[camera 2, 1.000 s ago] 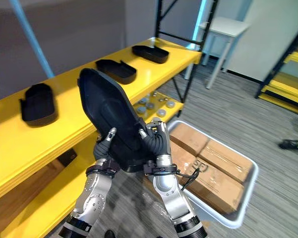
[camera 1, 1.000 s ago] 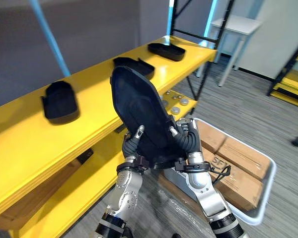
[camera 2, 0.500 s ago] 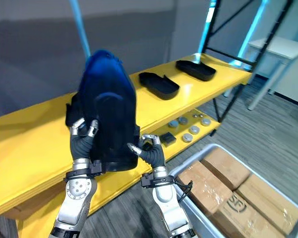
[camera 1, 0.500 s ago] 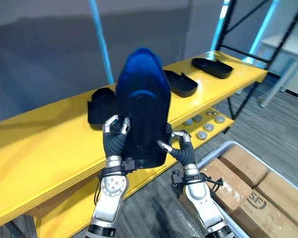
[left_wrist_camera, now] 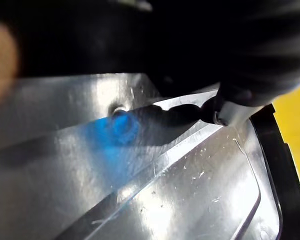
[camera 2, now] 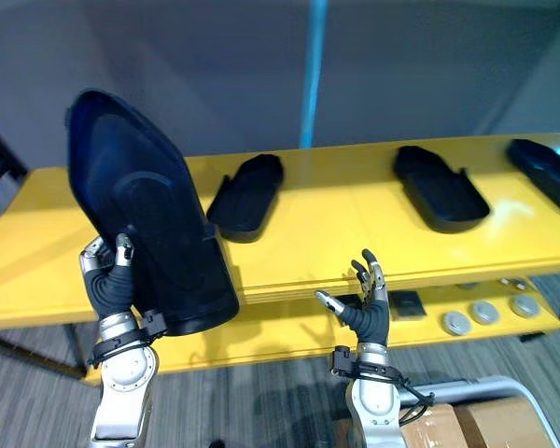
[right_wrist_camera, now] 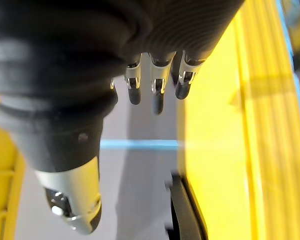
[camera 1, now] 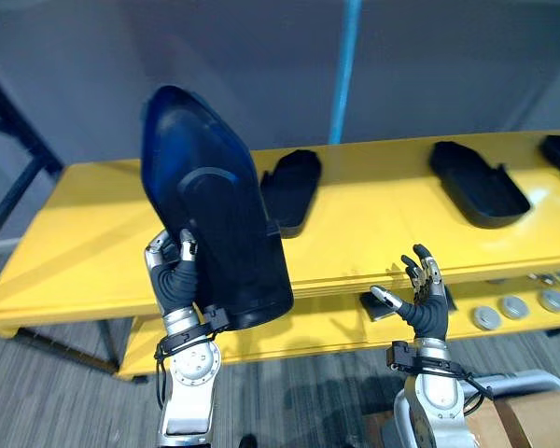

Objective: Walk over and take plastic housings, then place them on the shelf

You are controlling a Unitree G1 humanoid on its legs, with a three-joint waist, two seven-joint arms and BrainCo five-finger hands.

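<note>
Left hand [camera 1: 175, 280]: we found fingers clamped on the plastic housing [camera 1: 210, 215], upright above them to clear the shelf [camera 1: 373, 219].
Right hand [camera 1: 427, 308]: fingers spread, empty.

Silver-fingered right hand [camera 2: 365, 315], dark ribbed cover [right_wrist_camera: 65, 50]

Four black housings [camera 2: 245, 194]: one held housing [camera 2: 140, 215] in the left robot hand [camera 2: 107, 280], one between the hands, two past the right robot hand [camera 2: 369, 317]; at least three silver discs [camera 2: 455, 323] beside it.

Black on yellow
The held housing [camera 1: 215, 219] is glossy black, blue-tinged on top; the shelf [camera 1: 373, 207] is plain yellow.
</note>
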